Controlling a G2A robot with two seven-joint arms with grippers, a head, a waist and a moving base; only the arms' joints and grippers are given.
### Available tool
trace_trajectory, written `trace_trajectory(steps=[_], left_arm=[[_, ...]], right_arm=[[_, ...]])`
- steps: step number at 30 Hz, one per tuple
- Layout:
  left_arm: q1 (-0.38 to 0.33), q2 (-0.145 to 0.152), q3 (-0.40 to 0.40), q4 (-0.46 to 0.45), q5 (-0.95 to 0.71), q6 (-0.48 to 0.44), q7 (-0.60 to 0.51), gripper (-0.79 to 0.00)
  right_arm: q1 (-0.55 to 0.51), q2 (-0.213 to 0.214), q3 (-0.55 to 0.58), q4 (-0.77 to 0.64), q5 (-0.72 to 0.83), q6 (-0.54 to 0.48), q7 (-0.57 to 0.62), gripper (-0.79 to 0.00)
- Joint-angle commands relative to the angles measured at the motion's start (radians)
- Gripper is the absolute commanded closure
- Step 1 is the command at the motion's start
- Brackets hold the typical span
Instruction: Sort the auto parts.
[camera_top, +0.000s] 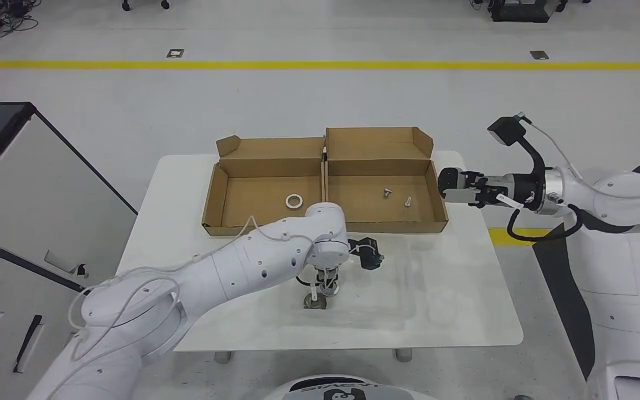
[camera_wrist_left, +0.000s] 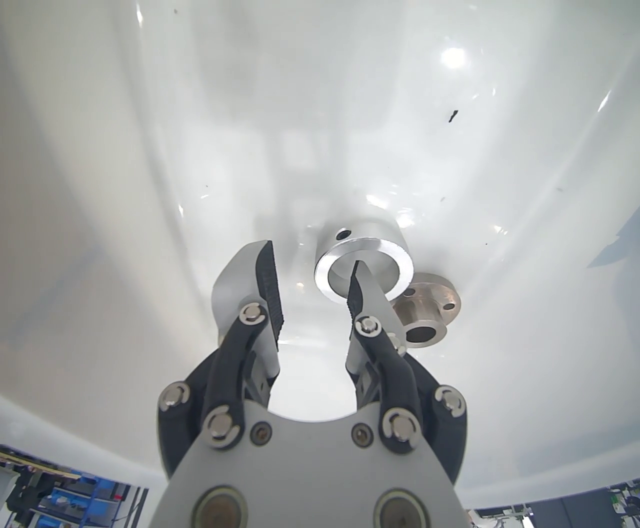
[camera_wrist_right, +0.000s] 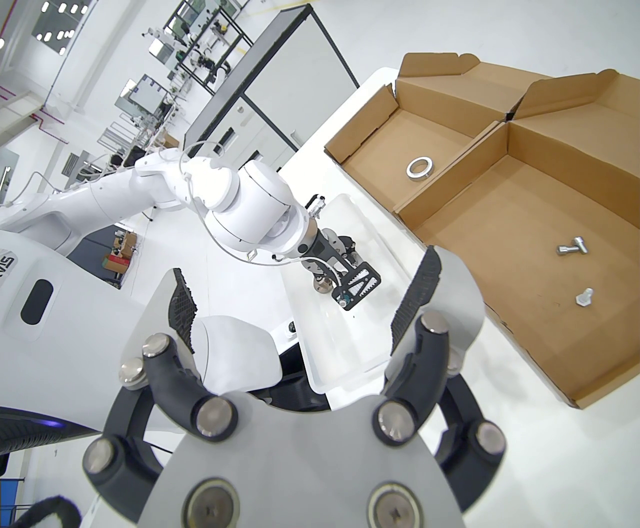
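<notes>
Left wrist view, hand (camera_wrist_left: 311, 254) perhaps straddling ring (camera_wrist_left: 367, 235)

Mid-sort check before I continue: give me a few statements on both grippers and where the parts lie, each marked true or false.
1. The left gripper is open, one finger inside the silver collar. True.
2. The right gripper is shut on a part. False: it is open and empty.
3. The ring and the bolts share one box. False: the ring lies in one cardboard box, the bolts in the neighbouring box.
4. A brass-coloured flanged part sits beside the silver collar. True.
</notes>
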Motion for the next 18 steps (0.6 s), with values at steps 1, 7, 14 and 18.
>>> trace_trajectory(steps=[1, 7, 14, 18], left_arm=[[0.000, -0.001, 0.000, 0.003, -0.001, -0.002, 0.002, -0.326], [-0.009, 0.001, 0.000, -0.004, -0.004, 0.003, -0.003, -0.326], [0.004, 0.001, 0.000, 0.006, -0.002, -0.005, 0.005, -0.323], [0.008, -0.005, 0.000, 0.016, 0.004, -0.010, 0.010, 0.000]], right_arm=[[0.000, 0.000, 0.000, 0.000, 0.000, 0.000, 0.000, -0.785], [0.000, 0.000, 0.000, 0.000, 0.000, 0.000, 0.000, -0.785], [0.000, 0.000, 0.000, 0.000, 0.000, 0.000, 0.000, -0.785], [0.000, 0.000, 0.000, 0.000, 0.000, 0.000, 0.000, -0.785]])
